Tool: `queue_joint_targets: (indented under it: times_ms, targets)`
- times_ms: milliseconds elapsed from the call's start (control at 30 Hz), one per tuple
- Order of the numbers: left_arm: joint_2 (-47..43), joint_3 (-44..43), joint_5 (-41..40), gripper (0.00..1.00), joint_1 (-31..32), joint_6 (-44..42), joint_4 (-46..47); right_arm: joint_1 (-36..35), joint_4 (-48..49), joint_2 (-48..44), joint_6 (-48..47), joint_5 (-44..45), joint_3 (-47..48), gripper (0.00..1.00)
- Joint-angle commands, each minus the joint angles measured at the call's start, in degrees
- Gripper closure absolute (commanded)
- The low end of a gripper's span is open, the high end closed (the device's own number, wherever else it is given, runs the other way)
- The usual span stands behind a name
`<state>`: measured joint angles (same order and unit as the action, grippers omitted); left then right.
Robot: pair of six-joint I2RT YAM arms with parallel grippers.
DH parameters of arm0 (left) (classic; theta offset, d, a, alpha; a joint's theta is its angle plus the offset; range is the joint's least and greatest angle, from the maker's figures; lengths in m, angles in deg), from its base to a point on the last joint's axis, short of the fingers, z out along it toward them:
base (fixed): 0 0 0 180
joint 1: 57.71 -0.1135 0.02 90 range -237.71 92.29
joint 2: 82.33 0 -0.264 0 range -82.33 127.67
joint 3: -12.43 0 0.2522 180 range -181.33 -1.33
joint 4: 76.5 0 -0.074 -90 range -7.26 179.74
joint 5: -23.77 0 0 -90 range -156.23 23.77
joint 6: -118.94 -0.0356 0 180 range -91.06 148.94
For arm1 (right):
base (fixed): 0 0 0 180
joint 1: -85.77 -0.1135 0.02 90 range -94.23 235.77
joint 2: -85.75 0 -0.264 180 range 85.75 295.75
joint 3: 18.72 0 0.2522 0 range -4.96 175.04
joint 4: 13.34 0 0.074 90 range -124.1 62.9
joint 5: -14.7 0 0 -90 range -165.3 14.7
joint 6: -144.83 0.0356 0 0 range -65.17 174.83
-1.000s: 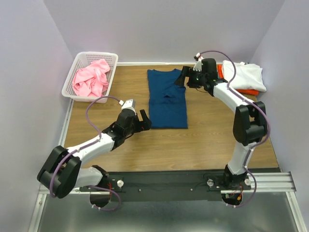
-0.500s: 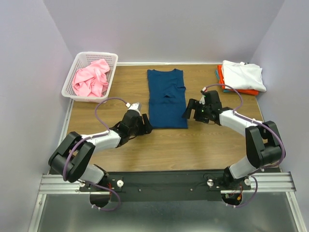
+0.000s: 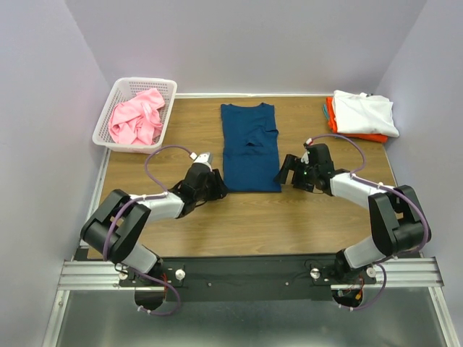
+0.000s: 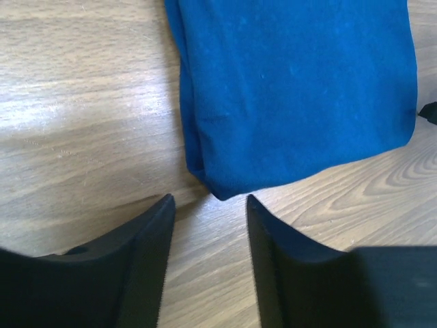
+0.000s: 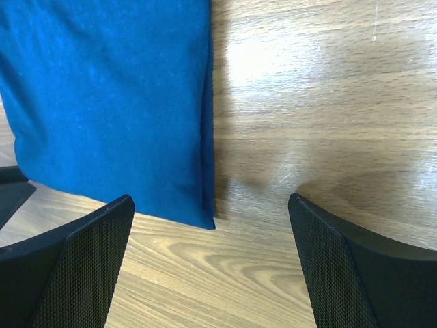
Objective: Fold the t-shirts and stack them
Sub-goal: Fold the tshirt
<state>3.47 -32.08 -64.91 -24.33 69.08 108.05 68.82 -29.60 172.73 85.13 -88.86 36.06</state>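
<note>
Navy t-shirt (image 3: 250,148) one, pink t-shirt (image 3: 136,119) one

Four t-shirts are certain: one navy t-shirt (image 3: 250,148) on the single table (image 3: 318,217), one pink t-shirt (image 3: 136,119) in the one basket (image 3: 145,81), and a white t-shirt (image 3: 364,112) over an orange t-shirt (image 3: 372,136) in one stack. A thin teal edge (image 3: 325,110) there may be a fifth, but it is too small to tell. There are two grippers, the left gripper (image 3: 218,186) and the right gripper (image 3: 283,170).
</note>
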Motion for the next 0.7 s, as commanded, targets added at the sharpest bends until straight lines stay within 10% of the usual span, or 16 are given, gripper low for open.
queue_joint_targets:
  times_ms: [0, 367, 500, 667]
  targets:
    - [1.47, -1.34, 2.10, 0.50, -0.95, -0.32, 2.87, -0.89, 1.10, -0.93, 1.34, -0.85, -2.08, 0.00]
    - [4.99, -2.75, 3.86, 0.72, -1.57, -1.20, 3.67, -2.56, 1.89, 2.23, 1.77, 0.73, -2.61, 0.04]
    - [5.69, -2.92, 3.78, 1.00, -1.57, -2.08, 3.84, -3.18, 1.97, 4.42, 2.04, -0.14, -1.99, 0.19]
    - [5.35, -2.40, 3.34, 1.00, -1.57, -1.82, 4.02, -4.41, 1.98, 5.04, 2.65, -0.15, -2.52, 0.34]
